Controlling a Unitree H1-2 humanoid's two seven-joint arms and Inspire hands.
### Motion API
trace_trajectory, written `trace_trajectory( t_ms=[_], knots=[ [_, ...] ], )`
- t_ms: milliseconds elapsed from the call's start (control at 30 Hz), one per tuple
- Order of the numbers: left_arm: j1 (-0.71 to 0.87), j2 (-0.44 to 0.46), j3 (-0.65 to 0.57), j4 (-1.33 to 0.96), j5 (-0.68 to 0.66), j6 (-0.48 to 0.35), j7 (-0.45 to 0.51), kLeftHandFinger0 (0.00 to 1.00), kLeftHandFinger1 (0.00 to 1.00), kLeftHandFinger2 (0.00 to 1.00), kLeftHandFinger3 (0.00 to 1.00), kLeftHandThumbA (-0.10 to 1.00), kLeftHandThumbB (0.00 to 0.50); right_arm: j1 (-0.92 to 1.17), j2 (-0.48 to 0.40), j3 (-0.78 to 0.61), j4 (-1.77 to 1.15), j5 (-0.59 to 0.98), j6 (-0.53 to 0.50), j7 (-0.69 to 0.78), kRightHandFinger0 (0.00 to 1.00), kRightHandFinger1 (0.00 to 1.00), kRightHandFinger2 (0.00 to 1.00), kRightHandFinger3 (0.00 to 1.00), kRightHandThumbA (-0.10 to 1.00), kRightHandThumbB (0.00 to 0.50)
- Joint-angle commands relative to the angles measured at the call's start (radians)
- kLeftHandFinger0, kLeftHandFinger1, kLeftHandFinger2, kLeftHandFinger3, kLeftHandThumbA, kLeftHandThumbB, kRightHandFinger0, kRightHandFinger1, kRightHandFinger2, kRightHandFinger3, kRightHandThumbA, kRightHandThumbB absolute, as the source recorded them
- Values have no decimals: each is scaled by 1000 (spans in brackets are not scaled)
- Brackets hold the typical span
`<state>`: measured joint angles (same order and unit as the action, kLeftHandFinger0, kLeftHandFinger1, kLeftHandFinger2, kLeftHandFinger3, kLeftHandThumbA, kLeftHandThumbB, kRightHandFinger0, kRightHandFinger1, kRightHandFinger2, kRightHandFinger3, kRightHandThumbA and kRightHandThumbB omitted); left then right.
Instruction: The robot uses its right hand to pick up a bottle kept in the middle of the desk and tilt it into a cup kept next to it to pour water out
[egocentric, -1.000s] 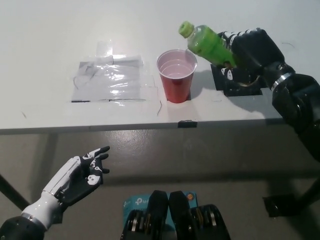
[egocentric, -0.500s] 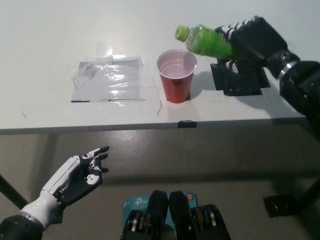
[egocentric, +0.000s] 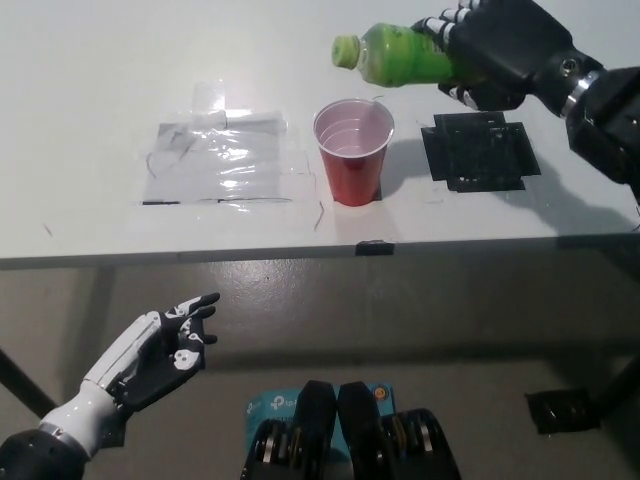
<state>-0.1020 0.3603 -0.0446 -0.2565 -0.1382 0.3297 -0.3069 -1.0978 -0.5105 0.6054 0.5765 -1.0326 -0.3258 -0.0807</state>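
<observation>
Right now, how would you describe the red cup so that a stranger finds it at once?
Look at the white desk, near the middle of its front edge. The cup stands upright between a clear plastic sheet and a black mat. It is the only red thing, open on top, with nothing touching it.

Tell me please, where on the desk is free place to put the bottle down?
The black mat right of the red cup lies bare; the right hand holds the green bottle above it. The desk is also bare left of the clear plastic sheet. It is crowded between sheet and cup. The left hand rests in front of the desk.
</observation>
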Motion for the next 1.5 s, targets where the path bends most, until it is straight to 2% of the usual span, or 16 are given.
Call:
trace_trajectory(
  t_ms=[0,200,367,433,533,633,800,900,933,1067,1167,1200,1233,1267,1333,1467],
  knots=[
    [-22,25,7,-28,-6,3,-17,857,980,1000,1000,704,122,-112,-50,9,-25,-80,-52,-77,0,0,134,228,-11,166],
    [-27,28,10,-31,-5,9,-19,853,972,1000,1000,703,120,-150,-78,69,-15,-188,-68,-163,0,0,113,165,-54,134],
    [-28,29,16,-32,-8,8,-20,854,980,1000,1000,711,127,-200,-102,124,24,-252,-122,-265,0,0,117,2,-100,109],
    [-26,30,19,-35,-7,10,-17,853,978,1000,1000,713,133,-212,-106,136,28,-263,-125,-262,0,0,170,0,-100,102],
    [-26,30,20,-39,-10,16,-19,864,982,1000,1000,705,114,-233,-116,170,51,-309,-118,-310,0,0,212,6,-89,193],
    [-27,30,19,-38,-8,17,-20,871,986,1000,1000,710,122,-249,-120,193,60,-331,-123,-328,0,0,219,65,-13,211],
    [-27,32,16,-37,1,14,-18,867,984,1000,1000,721,122,-253,-113,183,31,-334,-106,-248,0,0,200,69,-27,122],
    [-19,33,19,-41,-4,16,-20,875,996,1000,1000,727,123,-253,-105,180,34,-339,-115,-265,0,0,188,76,-37,138],
    [-19,31,20,-43,-9,15,-20,881,1000,1000,1000,714,117,-245,-98,172,45,-327,-120,-298,0,0,174,48,-92,157],
    [-13,29,20,-46,-8,21,-17,885,1000,1000,1000,717,127,-219,-79,129,47,-267,-122,-283,0,0,170,16,-100,134],
    [-5,23,18,-49,-3,12,-13,865,980,1000,1000,717,120,-180,-65,70,8,-214,-81,-186,0,0,197,96,-100,81],
    [-5,26,16,-49,-3,11,-17,865,982,1000,1000,719,111,-157,-59,40,-23,-192,-51,-133,0,0,221,158,-51,103],
    [2,25,16,-49,-3,6,-16,865,987,1000,1000,721,114,-139,-45,11,-26,-159,-51,-116,0,4,246,147,-73,125],
    [2,24,18,-46,-6,3,-17,864,987,1000,1000,718,114,-117,-32,-23,-29,-127,-40,-108,0,0,233,240,-81,167],
    [6,20,16,-42,-16,-4,-24,867,990,1000,1000,713,112,-81,-15,-73,-37,-83,-27,-72,0,0,224,331,-70,166],
    [16,12,18,-46,-14,4,-14,867,983,1000,1000,708,113,-52,7,-114,-34,-99,2,-50,0,0,237,363,-14,159]
  ],
)
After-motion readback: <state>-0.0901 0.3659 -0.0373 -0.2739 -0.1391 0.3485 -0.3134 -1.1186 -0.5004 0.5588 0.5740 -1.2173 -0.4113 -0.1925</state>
